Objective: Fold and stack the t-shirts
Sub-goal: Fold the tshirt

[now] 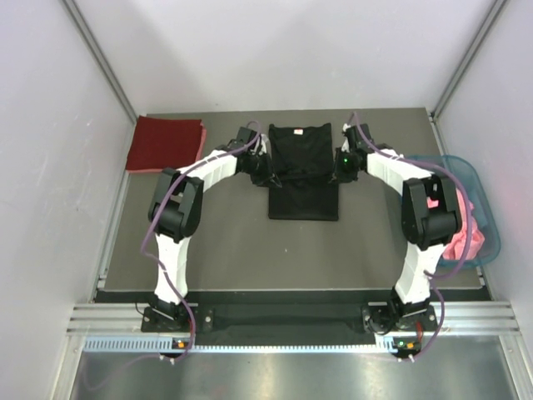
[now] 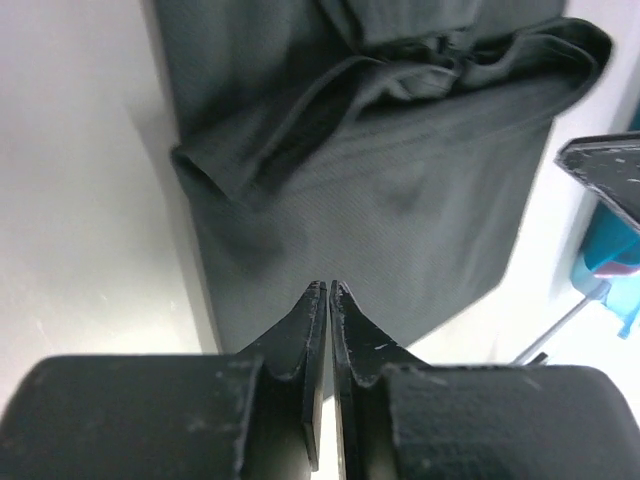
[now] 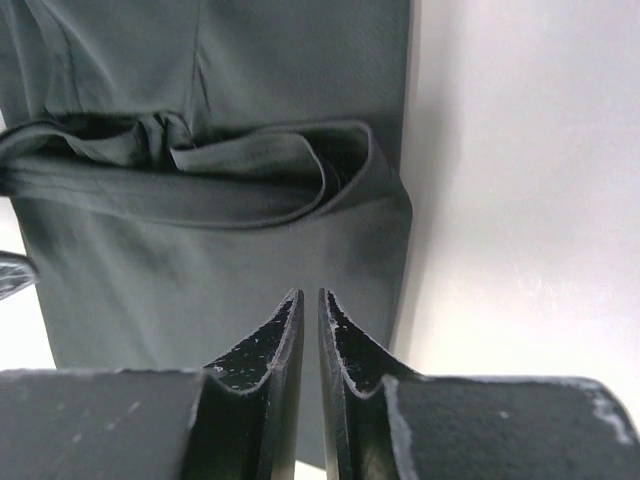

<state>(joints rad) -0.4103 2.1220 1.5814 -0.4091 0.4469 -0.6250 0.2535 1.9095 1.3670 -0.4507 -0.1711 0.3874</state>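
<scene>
The black t-shirt (image 1: 304,171) looks mid-fold. The left gripper (image 2: 328,285) and right gripper (image 3: 309,293) hang closed, empty, at its sides. Next, probably open and pinch.

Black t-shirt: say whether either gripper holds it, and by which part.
Neither holds it. The left gripper and right gripper are both shut with no cloth between their fingertips; the black t-shirt lies loose beyond them.

You're in a robot lab: white panel walls (image 1: 42,167), aluminium framing (image 1: 100,58), arms (image 1: 171,250) bolted at the near edge of the counter (image 1: 241,250).
</scene>
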